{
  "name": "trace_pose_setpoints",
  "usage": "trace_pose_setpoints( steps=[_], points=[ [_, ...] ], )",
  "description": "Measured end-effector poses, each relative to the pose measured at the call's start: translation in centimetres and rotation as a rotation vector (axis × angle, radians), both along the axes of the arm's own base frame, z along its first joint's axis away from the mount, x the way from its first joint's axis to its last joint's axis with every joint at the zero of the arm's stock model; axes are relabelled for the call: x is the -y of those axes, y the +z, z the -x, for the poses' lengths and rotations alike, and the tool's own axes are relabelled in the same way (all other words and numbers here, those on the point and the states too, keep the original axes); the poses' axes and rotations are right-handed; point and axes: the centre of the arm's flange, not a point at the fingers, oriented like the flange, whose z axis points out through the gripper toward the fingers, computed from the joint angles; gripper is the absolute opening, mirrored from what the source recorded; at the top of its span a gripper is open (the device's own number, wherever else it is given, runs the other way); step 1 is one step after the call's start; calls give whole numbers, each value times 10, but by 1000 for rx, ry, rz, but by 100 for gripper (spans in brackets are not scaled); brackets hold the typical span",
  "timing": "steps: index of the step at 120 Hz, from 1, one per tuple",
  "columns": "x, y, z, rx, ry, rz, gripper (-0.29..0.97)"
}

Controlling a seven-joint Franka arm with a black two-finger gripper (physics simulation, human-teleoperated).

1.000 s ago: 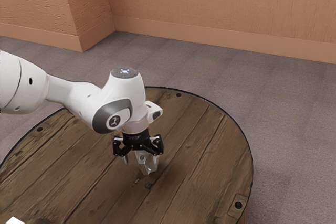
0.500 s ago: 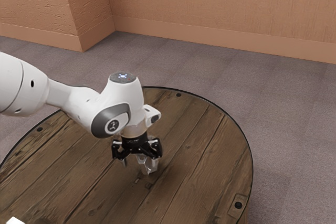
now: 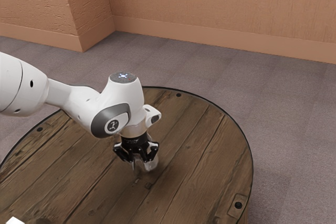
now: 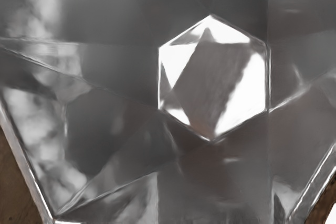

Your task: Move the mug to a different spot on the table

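Clamped with fingers (image 3: 136,162) on the wall of the mug (image 3: 150,164), upright on tabletop (image 3: 199,145) directly beneath the hand, mouth upward; likely ready for a straight lift.

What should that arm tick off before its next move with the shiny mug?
1. Tool lowered onto the mug: ok.
2. Firm hold on the mug: cannot tell.
3. Mug's opening faces up toward the hand, as the wrist view looks down into it: ok.
4. Bare table toward the exterior view's right for a new spot: ok.
5. Mug well inside the table's edge: ok.
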Motion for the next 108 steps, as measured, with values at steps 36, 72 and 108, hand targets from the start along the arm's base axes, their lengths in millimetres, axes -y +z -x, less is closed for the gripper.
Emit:
trace_pose_setpoints(
  steps=[36, 72, 108],
  points=[
    [-1, 19, -16, 130, -113, -93, 7],
    [-54, 31, -12, 209, -111, -166, 1],
    [-94, 26, 9, 195, -34, -177, -9]
  ],
)
